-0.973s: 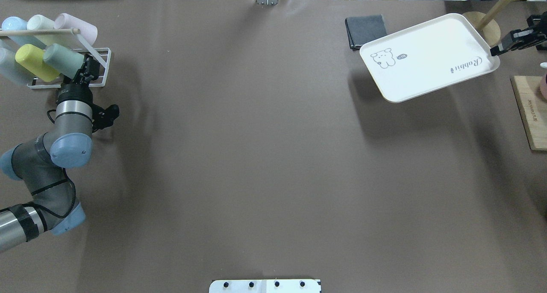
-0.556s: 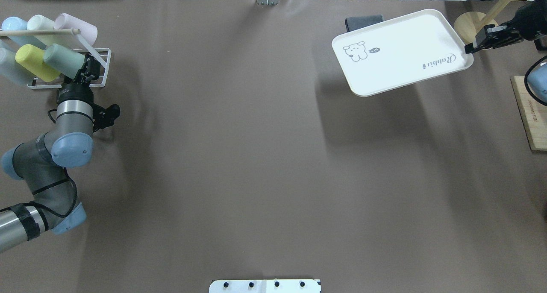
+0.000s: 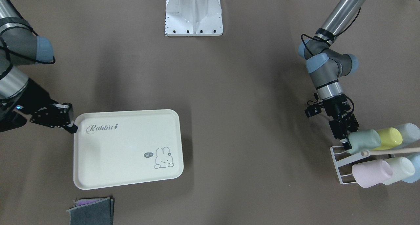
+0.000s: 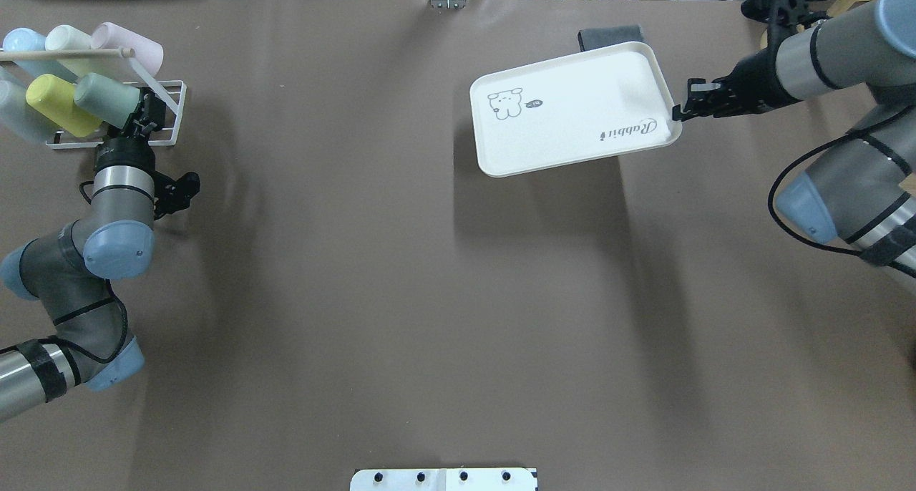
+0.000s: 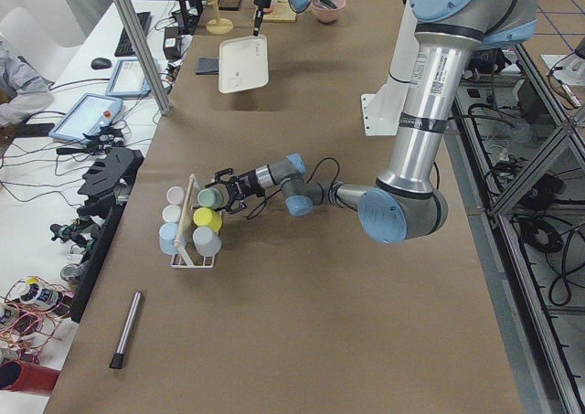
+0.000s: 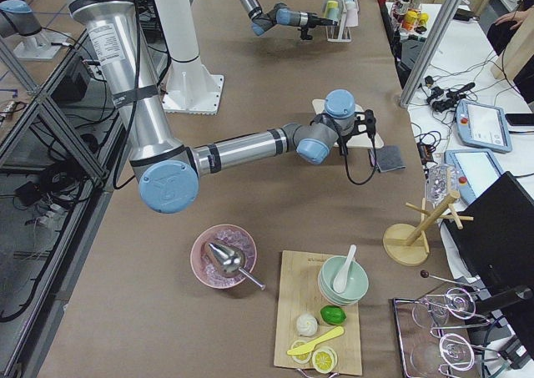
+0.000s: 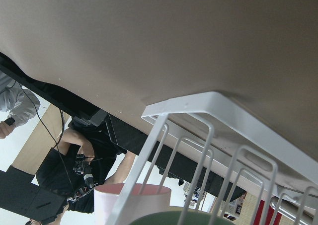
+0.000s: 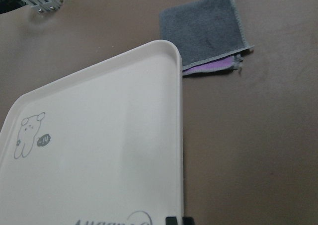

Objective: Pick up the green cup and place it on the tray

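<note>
Your right gripper (image 4: 676, 113) pinches the tray (image 4: 572, 112) rim; your left gripper (image 3: 345, 141) is open at the green cup (image 3: 364, 140) beside open tabletop.

overhead — behind robot, down | front — facing robot | both share tray (image 4: 572, 112)

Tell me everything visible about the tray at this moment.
The tray is a cream, plastic-looking rectangle with rounded corners and a raised rim, printed with grey "Rabbit" script and a small bunny drawing. It is empty. The right claw is shut on its rim at the corner near the script. Its shadow falls offset on the brown table, suggesting it is held above it. A folded grey cloth lies just beyond its far edge.
</note>
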